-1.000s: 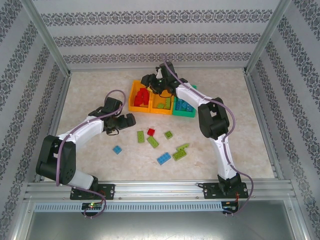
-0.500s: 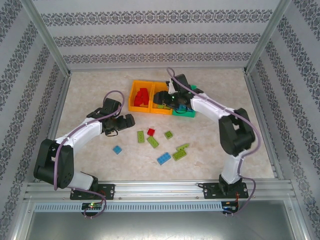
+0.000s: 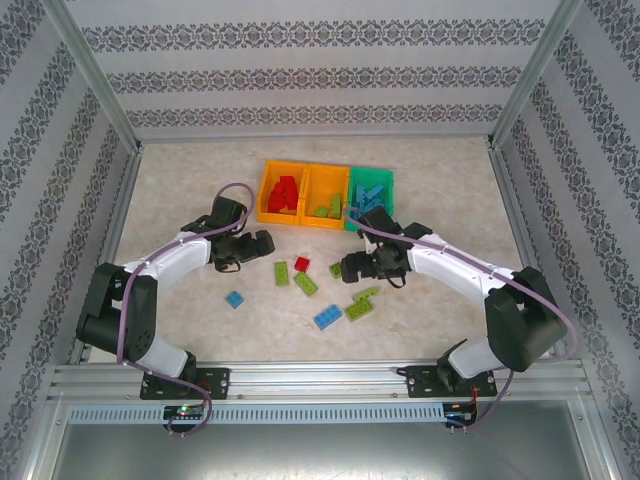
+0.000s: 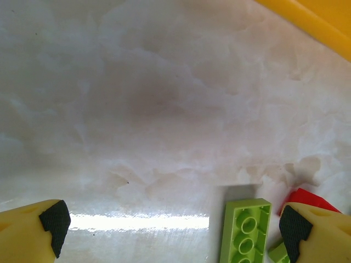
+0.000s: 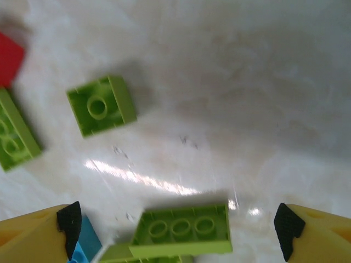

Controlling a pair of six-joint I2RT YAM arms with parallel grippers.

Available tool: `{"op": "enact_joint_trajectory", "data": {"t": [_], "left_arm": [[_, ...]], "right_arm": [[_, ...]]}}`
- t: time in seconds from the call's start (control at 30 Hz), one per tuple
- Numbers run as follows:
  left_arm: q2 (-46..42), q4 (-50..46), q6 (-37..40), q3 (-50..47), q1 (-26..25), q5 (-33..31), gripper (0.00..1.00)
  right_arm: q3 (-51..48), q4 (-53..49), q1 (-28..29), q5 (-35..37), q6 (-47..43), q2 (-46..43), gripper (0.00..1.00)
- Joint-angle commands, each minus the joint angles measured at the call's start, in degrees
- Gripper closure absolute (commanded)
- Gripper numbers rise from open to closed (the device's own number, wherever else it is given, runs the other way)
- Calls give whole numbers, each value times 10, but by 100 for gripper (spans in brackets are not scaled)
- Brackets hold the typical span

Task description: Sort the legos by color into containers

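1. From above: three bins (image 3: 322,224) stand in a row at the far side. Loose bricks (image 3: 306,284) lie on the tabletop (image 3: 200,180) between the left claw (image 3: 262,243) and the right claw (image 3: 345,267).
2. Left wrist: the left claw (image 4: 173,224) is spread wide and empty. A lime brick (image 4: 245,230) lies just inside its right pad, long axis pointing away.
3. Right wrist: the right claw (image 5: 176,229) is released and empty. A long lime brick (image 5: 184,233) lies below it, long axis running pad to pad, so gripping it probably needs a wrist turn.
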Motion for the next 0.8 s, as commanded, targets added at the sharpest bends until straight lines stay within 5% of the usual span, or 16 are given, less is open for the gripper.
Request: {"op": "enact_joint_trajectory", "data": {"t": [0.0,0.77], "left_arm": [[-1,20,-8,14,4,8,0],[-4,23,-13,-3,4,2,0]], "right_arm": [[-1,-50,24,32,-15,-3,6],[-4,-31,72,49,-15,91,11]]}}
